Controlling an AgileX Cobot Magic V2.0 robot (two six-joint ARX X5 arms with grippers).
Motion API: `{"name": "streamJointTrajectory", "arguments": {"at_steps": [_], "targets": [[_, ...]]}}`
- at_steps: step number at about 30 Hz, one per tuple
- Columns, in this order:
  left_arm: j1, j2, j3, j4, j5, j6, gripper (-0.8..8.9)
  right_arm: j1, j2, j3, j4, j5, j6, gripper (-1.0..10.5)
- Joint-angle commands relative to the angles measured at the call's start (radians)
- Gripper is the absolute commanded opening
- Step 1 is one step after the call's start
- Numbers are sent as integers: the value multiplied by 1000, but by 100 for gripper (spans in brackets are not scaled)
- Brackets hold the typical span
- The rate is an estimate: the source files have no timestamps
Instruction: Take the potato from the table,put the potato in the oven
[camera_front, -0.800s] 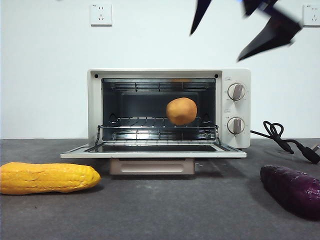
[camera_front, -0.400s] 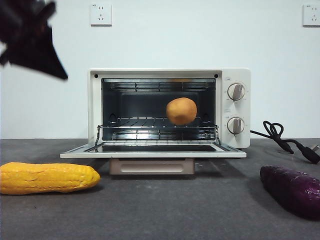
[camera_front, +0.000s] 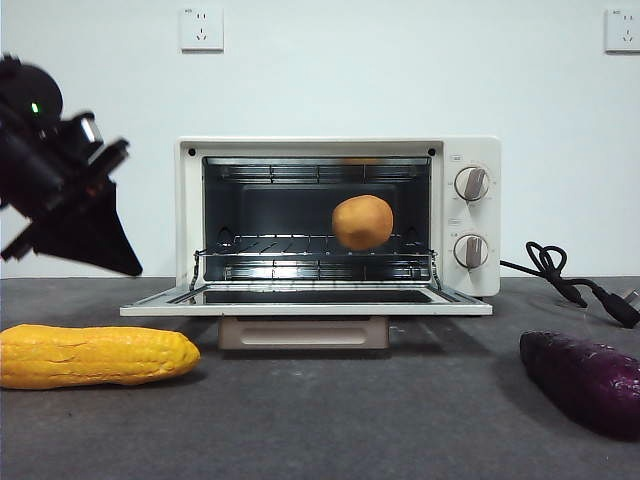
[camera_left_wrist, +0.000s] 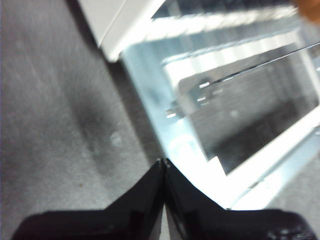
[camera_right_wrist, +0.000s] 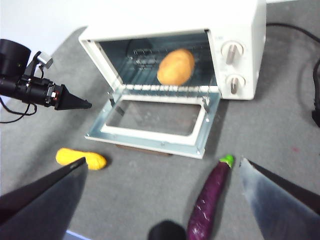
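While the potato (camera_front: 362, 222) sits on the oven (camera_front: 338, 150) rack, the closed left pincer (camera_front: 128, 266) nears the open door's corner, likely to shut it; the right pincer (camera_right_wrist: 162, 200) waits open.

Table (camera_front: 330, 420): oven (camera_front: 340, 215), corn cob (camera_front: 95, 355), eggplant (camera_front: 585, 378).

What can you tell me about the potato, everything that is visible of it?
The potato is roundish, smooth and orange-tan, with no visible marks. It sits on the wire rack inside the oven, towards the side with the knobs, and the door lies folded down and open. Only the rack touches it. Neither gripper holds it: the left gripper is shut beside the oven, and the right gripper is open, high above.
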Motion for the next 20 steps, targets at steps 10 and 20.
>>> {"name": "streamJointTrajectory", "arguments": {"at_steps": [10, 20], "targets": [[-1, 105, -8, 45, 19, -6, -8, 2, 0, -1, -23, 5, 14, 504], [-27, 148, -8, 62, 85, -6, -9, 2, 0, -1, -16, 32, 14, 504]]}}
